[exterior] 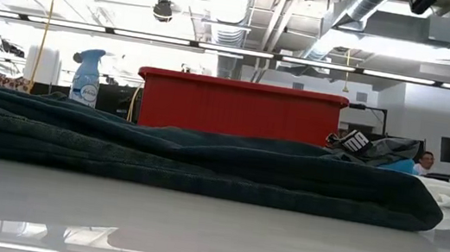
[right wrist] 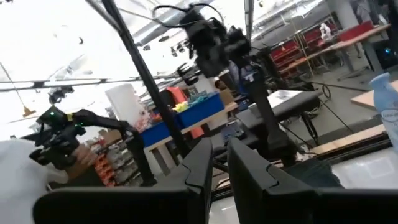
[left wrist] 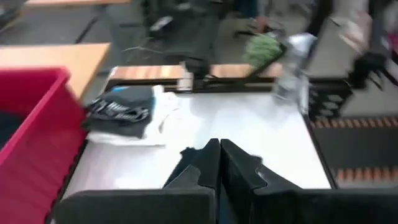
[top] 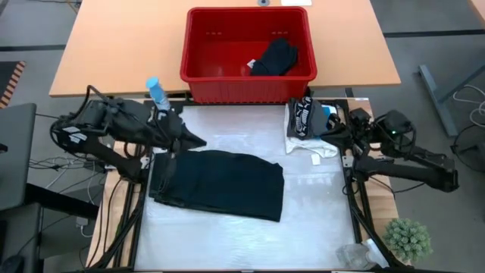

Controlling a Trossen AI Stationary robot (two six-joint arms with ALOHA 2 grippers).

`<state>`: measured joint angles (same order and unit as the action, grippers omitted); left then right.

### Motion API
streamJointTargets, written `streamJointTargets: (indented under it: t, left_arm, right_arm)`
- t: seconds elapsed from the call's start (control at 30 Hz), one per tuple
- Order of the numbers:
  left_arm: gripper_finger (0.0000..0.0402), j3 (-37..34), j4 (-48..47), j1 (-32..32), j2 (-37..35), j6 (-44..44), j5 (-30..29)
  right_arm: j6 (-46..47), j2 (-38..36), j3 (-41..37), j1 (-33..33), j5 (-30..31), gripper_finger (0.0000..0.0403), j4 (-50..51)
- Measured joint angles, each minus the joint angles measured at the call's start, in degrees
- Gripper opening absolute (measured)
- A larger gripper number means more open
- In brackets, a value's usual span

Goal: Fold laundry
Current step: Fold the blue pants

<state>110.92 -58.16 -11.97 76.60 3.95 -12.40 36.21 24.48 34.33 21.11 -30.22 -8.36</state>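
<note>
Because the black trousers (top: 218, 184) lie folded in the middle of the white work mat (top: 303, 227) with their long axis running left to right, the coming move turns on which arm sits closer to them, and that is plainly the left one. The left gripper (top: 193, 140) hovers just beyond the trousers' far left corner, pointing rightward across the mat, so the garment lies on its near side and slightly to its right. In the left wrist view its two dark fingers (left wrist: 208, 163) press together with no gap and nothing between them; it holds nothing. The right gripper (top: 332, 134) sits at the mat's far right edge, next to a small stack of folded garments (top: 307, 125) with a dark grey printed piece on top, white cloth beneath and a bit of teal showing. That stack is only a small gap from the trousers' far right corner. In the right wrist view its fingers (right wrist: 200, 163) stand only narrowly parted, and no cloth shows between them; they do not touch the stack. A further black garment (top: 275, 58) waits in the red basket (top: 204, 53) beyond the mat's far edge. Judging by the neat fold, the trousers look ready to be moved onto the stack or squared up, a job the left arm is nearer to.
</note>
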Motion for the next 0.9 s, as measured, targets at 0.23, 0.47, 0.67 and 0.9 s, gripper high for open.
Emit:
streamJointTargets:
  t: [0.23, 0.47, 0.67, 0.9]
  left_arm:
    - [0.0000, -26.0, 21.3, 0.0, -9.8, 10.4, -5.8]
    - [0.0000, -51.1, 45.7, 0.0, -18.1, 20.9, -8.2]
    - [0.0000, -60.6, 50.0, -0.1, -17.9, 27.5, -15.8]
    - [0.0000, -66.2, 50.9, -1.4, -13.4, 33.8, -18.8]
  right_arm:
    - [-9.6, 0.3, 0.0, -6.2, 6.4, 0.0077, 2.4]
    - [-15.1, 1.1, 0.0, -11.5, 8.6, 0.0077, 2.5]
    - [-15.2, 1.0, 0.1, -14.5, 8.8, 0.0077, 4.0]
    - [-15.6, 1.5, 0.1, -15.6, 13.9, 0.0077, 12.5]
